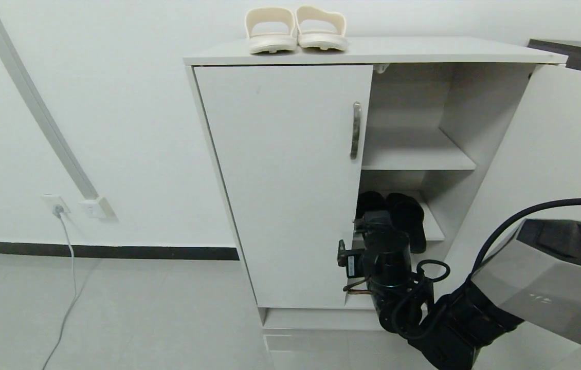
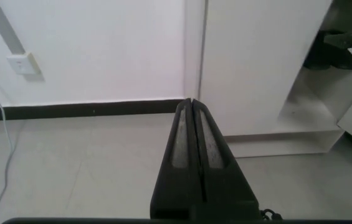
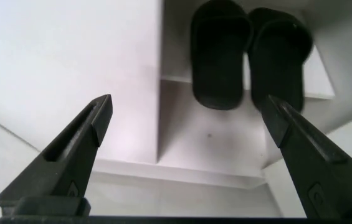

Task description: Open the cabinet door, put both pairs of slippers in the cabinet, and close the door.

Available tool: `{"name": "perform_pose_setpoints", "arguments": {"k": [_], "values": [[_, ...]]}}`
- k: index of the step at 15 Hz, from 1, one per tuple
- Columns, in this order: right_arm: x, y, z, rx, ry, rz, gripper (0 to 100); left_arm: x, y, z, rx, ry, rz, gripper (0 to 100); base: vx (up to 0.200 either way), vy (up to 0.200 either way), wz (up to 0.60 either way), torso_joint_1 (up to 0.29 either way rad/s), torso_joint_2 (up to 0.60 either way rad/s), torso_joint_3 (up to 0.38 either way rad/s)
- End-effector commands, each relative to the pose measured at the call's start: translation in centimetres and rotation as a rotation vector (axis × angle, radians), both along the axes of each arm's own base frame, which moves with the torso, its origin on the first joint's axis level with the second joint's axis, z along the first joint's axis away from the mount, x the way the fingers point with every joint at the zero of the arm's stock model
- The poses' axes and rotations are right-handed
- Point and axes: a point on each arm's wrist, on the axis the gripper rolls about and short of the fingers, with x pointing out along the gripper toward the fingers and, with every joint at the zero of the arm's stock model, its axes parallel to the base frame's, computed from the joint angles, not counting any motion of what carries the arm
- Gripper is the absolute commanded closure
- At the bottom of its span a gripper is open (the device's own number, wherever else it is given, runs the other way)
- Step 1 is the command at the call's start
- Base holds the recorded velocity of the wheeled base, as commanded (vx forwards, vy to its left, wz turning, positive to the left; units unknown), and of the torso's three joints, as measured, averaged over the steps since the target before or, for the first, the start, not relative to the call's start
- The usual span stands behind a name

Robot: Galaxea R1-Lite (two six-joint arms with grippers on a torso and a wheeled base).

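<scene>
Room: white wall (image 1: 115, 103) and pale grey floor (image 1: 141, 308), with a white cabinet (image 1: 424, 49) standing against the wall.
Right gripper (image 3: 188, 106): jaws spread wide and holding nothing. It sits low in front of the cabinet's open side, aimed at the black slippers, and seems to touch nothing.
Black slippers (image 3: 219, 62): side by side on the lower shelf (image 1: 434, 226) inside, their near ends hanging a little over its front edge.
Left gripper (image 2: 191, 109): fingers pressed together and empty, hanging above the floor off the cabinet's left side, well apart from it.
Doors: the right door (image 1: 552, 154) is swung wide; the left door (image 1: 280, 195) is shut, its handle (image 1: 356, 128) beside the opening.
Cream slippers (image 1: 272, 36): on the cabinet top, side by side, toward its back left.
Step in hand: likely the handover between pairs, with the black pair in and the cream pair not yet taken.
Next move: the right arm would need to back out clear of shelf and door and rise to the cabinet top. It would then grip the cream pair and set it on the free middle shelf (image 1: 414, 156). The door comes last.
</scene>
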Motion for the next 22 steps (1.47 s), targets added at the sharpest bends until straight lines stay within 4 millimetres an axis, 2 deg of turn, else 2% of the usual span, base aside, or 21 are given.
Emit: {"name": "perform_pose_setpoints", "arguments": {"k": [1,4,11,22], "values": [[0.02,0.03,-0.18,-0.003,0.003,0.0,0,0.01,0.0,0.0,-0.001,0.002,0.0,100,0.0,0.2,0.0,0.002,0.0,0.002],[0.06,0.07,-0.49,-0.007,0.009,0.001,0,0.01,0.0,0.0,-0.003,0.002,0.002,100,0.0,0.067,0.0,-0.001,0.0,0.002],[-0.21,-0.26,0.32,0.025,-0.027,0.009,0,0.01,0.01,0.0,-0.003,0.002,0.0,100,0.0,0.0,0.0,0.0,0.0,0.0],[-0.7,-0.76,0.27,-0.026,-0.067,0.045,0,0.01,0.0,0.0,-0.003,0.002,0.0,100,0.0,0.0,0.0,0.0,0.0,0.0]]}}
